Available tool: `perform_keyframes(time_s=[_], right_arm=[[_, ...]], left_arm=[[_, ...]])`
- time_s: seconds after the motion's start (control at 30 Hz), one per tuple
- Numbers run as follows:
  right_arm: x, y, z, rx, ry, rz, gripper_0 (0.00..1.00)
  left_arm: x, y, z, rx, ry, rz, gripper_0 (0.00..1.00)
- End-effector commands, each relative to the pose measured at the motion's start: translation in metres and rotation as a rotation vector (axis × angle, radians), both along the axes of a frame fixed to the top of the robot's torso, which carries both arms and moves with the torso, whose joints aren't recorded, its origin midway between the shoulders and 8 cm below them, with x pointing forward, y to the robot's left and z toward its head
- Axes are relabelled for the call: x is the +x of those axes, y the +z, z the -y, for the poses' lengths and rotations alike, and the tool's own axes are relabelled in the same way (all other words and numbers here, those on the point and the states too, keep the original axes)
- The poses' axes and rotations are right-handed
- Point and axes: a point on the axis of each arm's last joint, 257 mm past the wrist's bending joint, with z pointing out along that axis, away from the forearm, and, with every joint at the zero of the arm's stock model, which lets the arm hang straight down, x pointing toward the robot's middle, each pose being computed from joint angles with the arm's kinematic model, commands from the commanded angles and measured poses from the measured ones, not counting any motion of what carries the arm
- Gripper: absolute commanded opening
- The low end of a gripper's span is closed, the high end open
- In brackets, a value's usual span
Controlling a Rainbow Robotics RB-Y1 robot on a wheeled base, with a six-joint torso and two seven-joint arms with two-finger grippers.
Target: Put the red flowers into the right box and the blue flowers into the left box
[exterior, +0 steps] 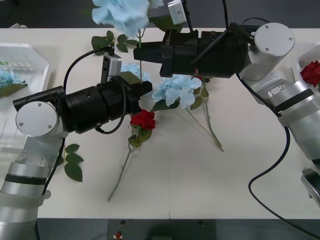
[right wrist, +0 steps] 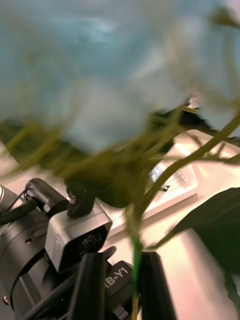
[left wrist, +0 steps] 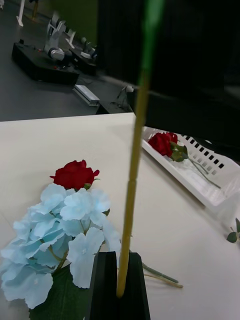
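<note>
The fluffy pale-blue artificial hydrangea [exterior: 125, 15] towers above the fingers. The right gripper [right wrist: 122, 285] is opening and only the left gripper [left wrist: 120, 287] pinches its thin stem.

The front view looks forward and down from above both arms, taking in the whole white table [exterior: 200, 180], its far edge at 12 o'clock. The right wrist view sits very close behind a held blue hydrangea [right wrist: 100, 65], facing across toward the left arm's camera housing [right wrist: 75, 237]. The left wrist view rides low over the tabletop, close to the upright stem [left wrist: 134, 170], facing the right box [left wrist: 200, 175]. Front and left wrist views share the lying hydrangea [exterior: 175, 90] [left wrist: 60, 225].
</note>
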Motion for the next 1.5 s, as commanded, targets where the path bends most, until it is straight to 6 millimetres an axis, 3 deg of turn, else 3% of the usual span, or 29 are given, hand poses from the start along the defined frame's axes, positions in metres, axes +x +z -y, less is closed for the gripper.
perform_keyframes(time_s=[0.03, 0.07, 0.17, 0.27, 0.43, 0.5, 0.6, 0.63, 0.7, 0.73, 0.87, 0.9, 0.93, 1.17, 1.3, 1.5], right_arm=[[-0.003, 0.014, -0.001, 0.024, -0.006, -0.001, 0.81], [-0.002, 0.014, 0.000, 0.021, -0.009, 0.001, 0.89], [0.001, 0.014, 0.005, 0.013, -0.018, 0.006, 1.00], [0.005, 0.011, 0.012, -0.004, -0.030, 0.016, 1.00], [0.014, 0.006, 0.029, -0.044, -0.063, 0.023, 1.00], [0.020, -0.003, 0.045, -0.087, -0.085, 0.011, 1.00], [0.026, -0.020, 0.064, -0.156, -0.116, -0.050, 1.00], [0.033, -0.035, 0.080, -0.216, -0.153, -0.086, 1.00], [0.040, -0.049, 0.095, -0.272, -0.194, -0.121, 1.00], [0.047, -0.060, 0.111, -0.328, -0.240, -0.154, 1.00], [0.063, -0.086, 0.158, -0.502, -0.363, -0.234, 1.00], [0.065, -0.090, 0.165, -0.527, -0.384, -0.249, 1.00], [0.068, -0.098, 0.181, -0.586, -0.429, -0.283, 1.00], [0.083, -0.121, 0.228, -0.719, -0.649, -0.442, 1.00], [0.094, -0.132, 0.245, -0.768, -0.737, -0.492, 1.00], [0.119, -0.150, 0.256, -0.835, -0.816, -0.531, 1.00]], left_arm=[[-0.001, 0.026, -0.012, -0.050, -0.016, 0.008, 0.00], [-0.003, 0.030, -0.017, -0.072, -0.025, -0.003, 0.00], [-0.006, 0.040, -0.033, -0.096, -0.037, -0.016, 0.00], [-0.008, 0.048, -0.066, -0.105, -0.034, -0.044, 0.00], [-0.011, 0.044, -0.125, -0.071, 0.012, -0.141, 0.00], [-0.013, 0.043, -0.158, -0.066, 0.056, -0.206, 0.00], [-0.014, 0.040, -0.190, -0.039, 0.109, -0.263, 0.00], [-0.013, 0.038, -0.219, -0.021, 0.174, -0.302, 0.00], [-0.011, 0.037, -0.244, -0.001, 0.237, -0.324, 0.00], [-0.009, 0.037, -0.271, 0.028, 0.305, -0.328, 0.00], [-0.004, 0.033, -0.337, 0.151, 0.480, -0.311, 0.00], [-0.002, 0.034, -0.345, 0.168, 0.505, -0.305, 0.00], [0.001, 0.035, -0.367, 0.212, 0.570, -0.293, 0.00], [0.003, 0.031, -0.474, 0.417, 0.896, -0.223, 0.00], [-0.002, 0.025, -0.512, 0.526, 1.011, -0.216, 0.00], [-0.011, -0.011, -0.552, 0.600, 1.112, -0.233, 0.00]])
